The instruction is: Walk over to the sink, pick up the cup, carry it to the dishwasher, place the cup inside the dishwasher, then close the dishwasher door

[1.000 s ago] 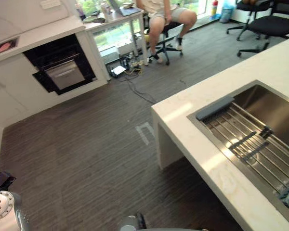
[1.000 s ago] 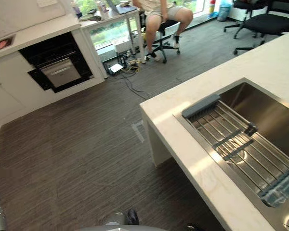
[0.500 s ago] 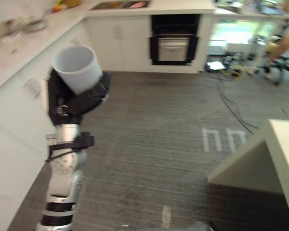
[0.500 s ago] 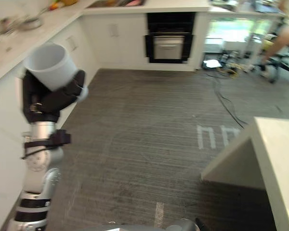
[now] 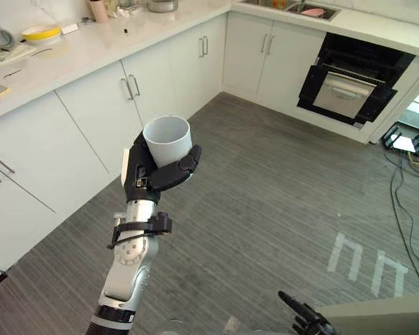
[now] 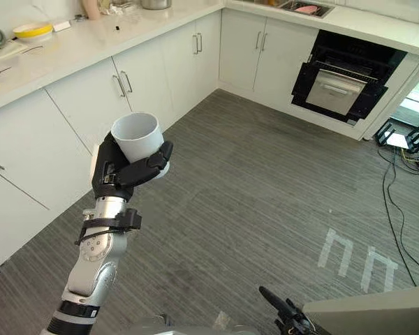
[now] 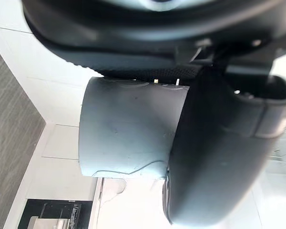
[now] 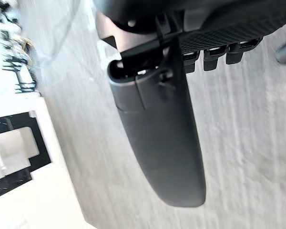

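A white cup (image 5: 167, 139) is held upright at chest height, with my left hand (image 5: 157, 174) shut around its lower half; in the left wrist view the cup (image 7: 128, 126) rests against the palm under the thumb (image 7: 214, 152). The dishwasher (image 5: 349, 84) is a black opening in the white cabinets at the far right, several steps off, its silvery door tilted partly down. My right hand (image 5: 302, 319) hangs low near the bottom edge, fingers straight and holding nothing, its thumb (image 8: 162, 138) over the grey floor.
White base cabinets (image 5: 91, 118) run along the left under a worktop with a yellow bowl (image 5: 40, 33). A pale island corner (image 5: 384, 317) sits bottom right. White tape marks (image 5: 366, 262) and cables (image 5: 405, 202) lie on the grey floor.
The camera has swung from the sink island to the cabinet corner, so the whole picture shifted. The left hand keeps the cup raised; the right hand now shows low down.
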You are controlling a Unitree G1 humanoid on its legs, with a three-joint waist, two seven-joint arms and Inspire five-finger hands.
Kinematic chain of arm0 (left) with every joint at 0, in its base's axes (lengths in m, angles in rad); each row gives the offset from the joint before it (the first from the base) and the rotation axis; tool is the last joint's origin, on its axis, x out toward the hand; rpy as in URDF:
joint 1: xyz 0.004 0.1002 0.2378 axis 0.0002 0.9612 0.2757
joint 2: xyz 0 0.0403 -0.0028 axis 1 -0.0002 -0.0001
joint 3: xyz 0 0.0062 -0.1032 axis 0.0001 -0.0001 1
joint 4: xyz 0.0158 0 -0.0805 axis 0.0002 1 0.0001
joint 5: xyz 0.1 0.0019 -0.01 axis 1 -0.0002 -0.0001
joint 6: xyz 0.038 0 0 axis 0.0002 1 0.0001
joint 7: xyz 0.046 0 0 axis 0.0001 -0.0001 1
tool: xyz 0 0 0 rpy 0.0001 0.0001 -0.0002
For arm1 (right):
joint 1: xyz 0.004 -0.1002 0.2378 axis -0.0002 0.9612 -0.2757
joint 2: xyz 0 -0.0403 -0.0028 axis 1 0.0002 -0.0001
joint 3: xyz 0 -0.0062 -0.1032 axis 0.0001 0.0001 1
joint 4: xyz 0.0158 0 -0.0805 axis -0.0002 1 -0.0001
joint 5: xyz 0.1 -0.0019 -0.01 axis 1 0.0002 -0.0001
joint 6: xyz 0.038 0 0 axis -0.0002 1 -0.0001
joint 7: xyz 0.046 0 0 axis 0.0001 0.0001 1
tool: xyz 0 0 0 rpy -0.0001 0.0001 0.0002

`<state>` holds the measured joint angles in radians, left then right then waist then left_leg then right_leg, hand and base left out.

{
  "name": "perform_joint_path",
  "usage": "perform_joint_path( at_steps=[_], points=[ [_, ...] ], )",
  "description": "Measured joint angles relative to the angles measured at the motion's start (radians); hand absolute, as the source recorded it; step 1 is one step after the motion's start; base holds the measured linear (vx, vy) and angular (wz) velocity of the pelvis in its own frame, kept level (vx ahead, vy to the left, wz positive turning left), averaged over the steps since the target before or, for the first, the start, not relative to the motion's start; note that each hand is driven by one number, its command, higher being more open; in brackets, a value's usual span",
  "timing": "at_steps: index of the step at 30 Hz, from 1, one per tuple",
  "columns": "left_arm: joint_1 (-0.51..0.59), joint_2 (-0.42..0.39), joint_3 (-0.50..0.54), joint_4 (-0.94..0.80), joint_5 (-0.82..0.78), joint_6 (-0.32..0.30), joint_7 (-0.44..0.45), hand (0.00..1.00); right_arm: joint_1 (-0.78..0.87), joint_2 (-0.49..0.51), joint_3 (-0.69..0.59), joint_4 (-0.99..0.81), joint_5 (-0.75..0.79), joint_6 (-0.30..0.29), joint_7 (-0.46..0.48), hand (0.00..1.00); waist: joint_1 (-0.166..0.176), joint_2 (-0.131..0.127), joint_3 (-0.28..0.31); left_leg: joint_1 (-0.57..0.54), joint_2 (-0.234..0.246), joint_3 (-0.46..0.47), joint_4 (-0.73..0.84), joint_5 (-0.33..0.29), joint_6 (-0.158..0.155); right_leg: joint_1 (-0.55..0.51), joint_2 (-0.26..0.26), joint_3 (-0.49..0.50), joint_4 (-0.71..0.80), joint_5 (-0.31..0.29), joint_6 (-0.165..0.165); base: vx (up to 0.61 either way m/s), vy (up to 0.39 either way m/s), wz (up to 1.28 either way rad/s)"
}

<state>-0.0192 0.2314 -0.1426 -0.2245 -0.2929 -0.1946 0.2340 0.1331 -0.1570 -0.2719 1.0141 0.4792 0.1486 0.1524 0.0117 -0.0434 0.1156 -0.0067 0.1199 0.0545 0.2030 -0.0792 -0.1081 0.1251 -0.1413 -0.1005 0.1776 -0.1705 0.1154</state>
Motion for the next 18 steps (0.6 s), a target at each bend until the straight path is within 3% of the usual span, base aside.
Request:
perform_joint_path(
  at_steps=[8,18],
  points=[
    [0.012,-0.026,0.029,0.034,-0.001,-0.034,-0.014,0.00,0.056,0.010,0.012,0.040,0.009,0.047,-0.010,1.00,-0.024,0.002,-0.003,0.045,0.012,0.051,-0.043,0.016,-0.004,-0.003,0.006,0.019,-0.011,0.031,-0.002,-0.02,-0.001,-0.19],
    [0.020,-0.043,0.014,0.104,-0.013,-0.036,-0.045,0.00,0.106,0.055,-0.075,0.064,0.047,0.021,-0.023,1.00,-0.065,0.022,-0.018,0.075,0.002,0.150,-0.098,0.024,-0.004,-0.042,-0.003,0.100,-0.049,0.072,-0.002,-0.13,0.035,-0.27]
  ],
)
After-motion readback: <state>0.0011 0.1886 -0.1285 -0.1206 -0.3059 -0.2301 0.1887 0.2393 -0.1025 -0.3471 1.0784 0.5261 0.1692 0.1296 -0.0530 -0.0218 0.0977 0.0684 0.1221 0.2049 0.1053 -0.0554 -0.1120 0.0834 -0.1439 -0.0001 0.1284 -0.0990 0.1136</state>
